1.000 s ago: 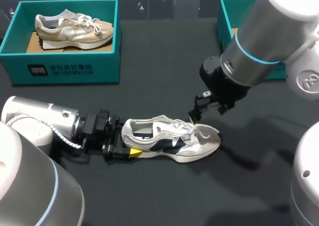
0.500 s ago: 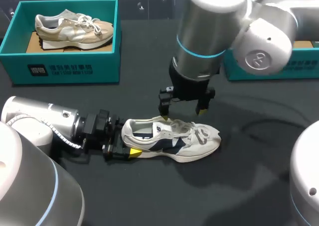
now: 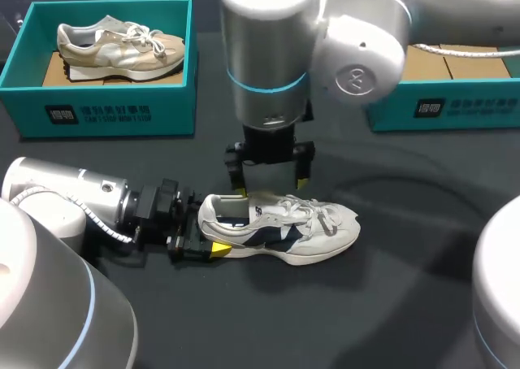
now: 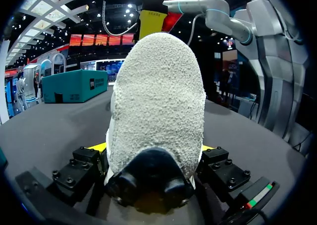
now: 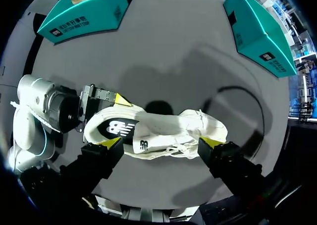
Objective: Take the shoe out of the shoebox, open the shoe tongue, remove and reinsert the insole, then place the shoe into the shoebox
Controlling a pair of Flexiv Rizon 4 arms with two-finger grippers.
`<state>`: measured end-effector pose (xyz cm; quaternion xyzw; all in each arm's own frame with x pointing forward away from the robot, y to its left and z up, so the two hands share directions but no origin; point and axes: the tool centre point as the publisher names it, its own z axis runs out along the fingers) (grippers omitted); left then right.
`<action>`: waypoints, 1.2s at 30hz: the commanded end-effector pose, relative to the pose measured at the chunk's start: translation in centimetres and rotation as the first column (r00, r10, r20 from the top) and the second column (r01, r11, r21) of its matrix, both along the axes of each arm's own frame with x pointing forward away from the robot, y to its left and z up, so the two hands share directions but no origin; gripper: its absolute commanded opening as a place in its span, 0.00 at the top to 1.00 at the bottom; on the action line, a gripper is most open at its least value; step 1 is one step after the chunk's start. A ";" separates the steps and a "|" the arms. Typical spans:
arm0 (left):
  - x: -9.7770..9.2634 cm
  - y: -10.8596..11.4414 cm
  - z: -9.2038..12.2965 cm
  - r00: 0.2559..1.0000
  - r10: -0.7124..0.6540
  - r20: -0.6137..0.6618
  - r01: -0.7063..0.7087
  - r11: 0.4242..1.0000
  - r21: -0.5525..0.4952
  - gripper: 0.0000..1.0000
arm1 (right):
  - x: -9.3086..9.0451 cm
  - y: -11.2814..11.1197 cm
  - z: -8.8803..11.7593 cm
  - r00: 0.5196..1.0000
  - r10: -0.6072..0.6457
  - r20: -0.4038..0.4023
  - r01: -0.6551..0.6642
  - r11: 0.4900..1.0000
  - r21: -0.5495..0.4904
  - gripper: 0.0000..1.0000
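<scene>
A: Biggest first. The table [image 3: 390, 304] is dark and bare around the work, and the teal shoebox [image 3: 443, 109] on my right stands well apart from it. Any trouble there?

B: Little yet; no shoe shows in the part of it we can see. The other shoebox [image 3: 106, 109], far left, holds a beige shoe [image 3: 118, 44] (not ours, I'd judge). The nearer worry is the right arm [image 3: 268, 52]. It stands tall directly over the work, so a careless descent could press the shoe flat.

A: And the white-and-navy shoe [image 3: 280, 227] itself?

B: It is out on the table, upright on its sole, between the two boxes, with the toe towards my right. The left gripper [image 3: 203, 243] is clamped on its heel from both sides. In the left wrist view the heel fills the gap between the yellow tips.

A: So the heel is anchored. The right gripper [image 3: 270, 184]?

B: Its fingers are spread wide, it holds nothing, and it hovers just above the collar [image 3: 244, 200]. From its own camera the fingers straddle the shoe lengthwise.

A: What fails first?

B: My guess is that a fingertip snags the laces [image 3: 321, 214] instead of the tongue [image 3: 286, 208]. A pull would then swing the toe sideways and twist the shoe against the left grip. Or a tip could land on the collar and crush the opening shut.
</scene>
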<state>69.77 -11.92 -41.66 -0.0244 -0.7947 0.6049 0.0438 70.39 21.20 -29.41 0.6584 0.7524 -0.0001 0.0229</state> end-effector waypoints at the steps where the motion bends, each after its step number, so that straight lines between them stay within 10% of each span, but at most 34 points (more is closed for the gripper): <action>1: 0.1 0.0 -0.2 1.000 0.003 0.002 -0.003 1.000 0.002 1.00 | 0.2 1.7 -1.1 1.000 -0.017 0.019 0.020 0.979 -0.201 0.00; 36: 0.1 0.0 -0.2 1.000 0.003 0.002 -0.003 1.000 0.002 1.00 | 0.4 0.5 -5.2 0.988 -0.119 0.100 0.148 0.912 -0.382 0.00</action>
